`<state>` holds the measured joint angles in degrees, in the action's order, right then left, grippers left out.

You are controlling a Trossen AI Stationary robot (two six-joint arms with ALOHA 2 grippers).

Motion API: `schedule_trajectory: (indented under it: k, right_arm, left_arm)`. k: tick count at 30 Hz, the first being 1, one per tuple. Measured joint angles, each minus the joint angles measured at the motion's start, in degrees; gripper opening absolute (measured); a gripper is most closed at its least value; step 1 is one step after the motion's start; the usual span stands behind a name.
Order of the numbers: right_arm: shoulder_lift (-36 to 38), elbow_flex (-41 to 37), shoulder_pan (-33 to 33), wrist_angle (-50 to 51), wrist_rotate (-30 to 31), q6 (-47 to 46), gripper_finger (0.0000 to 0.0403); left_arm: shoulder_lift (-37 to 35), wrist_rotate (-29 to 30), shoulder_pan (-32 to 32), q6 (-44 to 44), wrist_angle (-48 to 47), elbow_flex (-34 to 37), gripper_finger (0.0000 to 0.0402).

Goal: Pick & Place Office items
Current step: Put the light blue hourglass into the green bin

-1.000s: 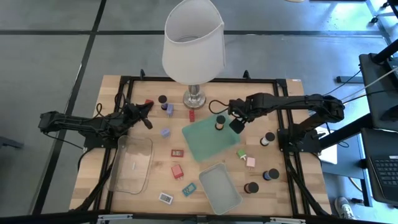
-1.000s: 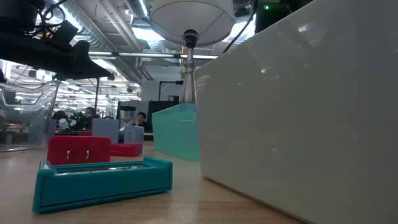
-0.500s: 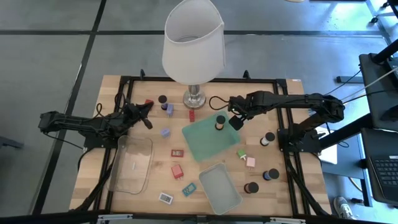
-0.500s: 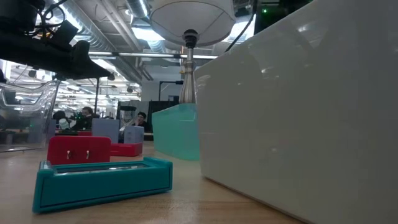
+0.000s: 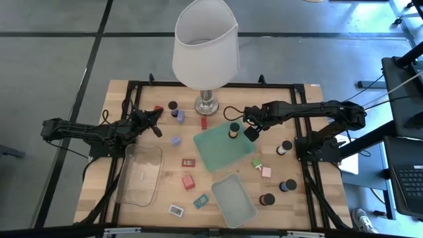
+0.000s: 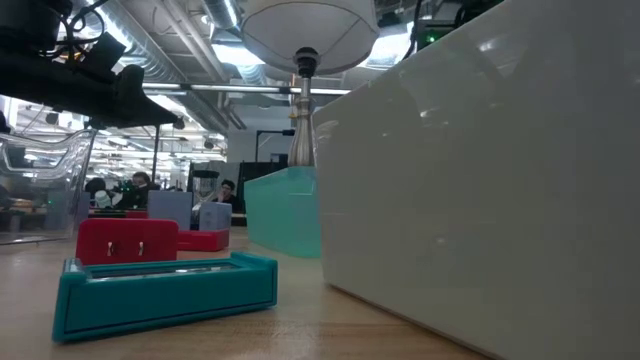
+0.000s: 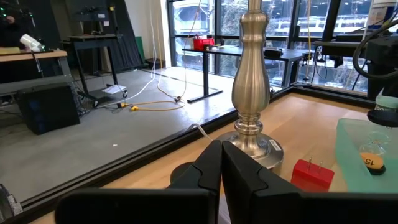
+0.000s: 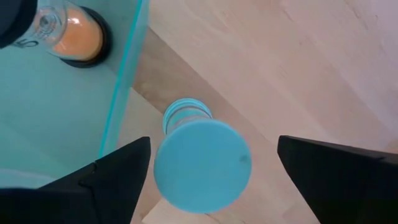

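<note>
Hardly any of the sorting looks done from where I stand: the larger mint tray (image 5: 221, 148), just in front of the lamp (image 5: 205, 46), holds only one black-topped cylinder (image 5: 233, 130) at its back corner, while the smaller mint tray (image 5: 234, 199) and the clear bin (image 5: 139, 174) farther from the lamp appear to hold nothing. The right end effector (image 8: 205, 163) hangs at that tray's lamp-side right corner with its fingers spread wide, a blue-topped cylinder (image 8: 200, 164) standing between them just outside the tray's glassy wall; whether the pads touch it I cannot tell, so I'd judge this piece is only about to be taken or let go. The left end effector (image 7: 221, 165) waits to the lamp's left, fingers pressed together and holding nothing. Most of the office items are still loose on the surface (image 5: 301, 198): a red block (image 5: 204, 121) beside the lamp's base, a lavender block (image 5: 175, 140), flat rectangles and dark cylinders scattered well away from it.
</note>
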<state>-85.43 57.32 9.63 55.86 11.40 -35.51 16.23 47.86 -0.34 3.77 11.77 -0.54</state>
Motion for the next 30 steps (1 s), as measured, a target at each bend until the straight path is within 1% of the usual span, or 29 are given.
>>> schedule_trajectory:
  k: [5, 13, 14, 17, 20, 25, 27, 30]
  right_arm:
    - [0.0, 0.0, 0.0, 0.02, 0.0, 0.0, 0.0308]
    - [0.01, 0.0, 0.0, 0.11, 0.0, 0.05, 0.0206]
    - [0.02, 0.0, 0.0, 0.25, 0.0, 0.11, 0.02]
    - [0.02, 0.03, -0.02, 1.31, 0.12, 0.35, 0.0201]
    - [-0.04, 1.91, -0.02, 5.86, 1.18, 0.13, 0.0201]
    - [-0.04, 9.91, -1.42, 14.66, 6.82, -1.74, 0.0201]
    - [-0.04, 13.66, -2.88, 14.77, 7.75, -2.73, 0.0203]
    - [-0.02, 17.75, -6.24, 13.46, 7.16, -3.08, 0.0206]
  left_arm:
    - [0.0, 0.0, 0.0, 0.0, 0.0, 0.0, 0.0006]
    - [0.0, 0.01, 0.0, 0.0, 0.0, 0.0, 0.0007]
    - [0.0, 0.0, 0.0, 0.0, 0.0, 0.0, 0.0006]
    - [0.0, 0.0, 0.0, 0.0, 0.0, 0.0, 0.0005]
    - [0.0, 0.02, 0.0, 0.0, -0.01, 0.0, 0.0008]
    - [0.0, 0.0, 0.0, 0.0, -0.02, 0.0, 0.0007]
    - [0.0, 0.02, 0.0, 0.0, -0.02, 0.0, 0.0006]
    - [0.0, 0.02, 0.0, 0.0, -0.02, 0.0, 0.0006]
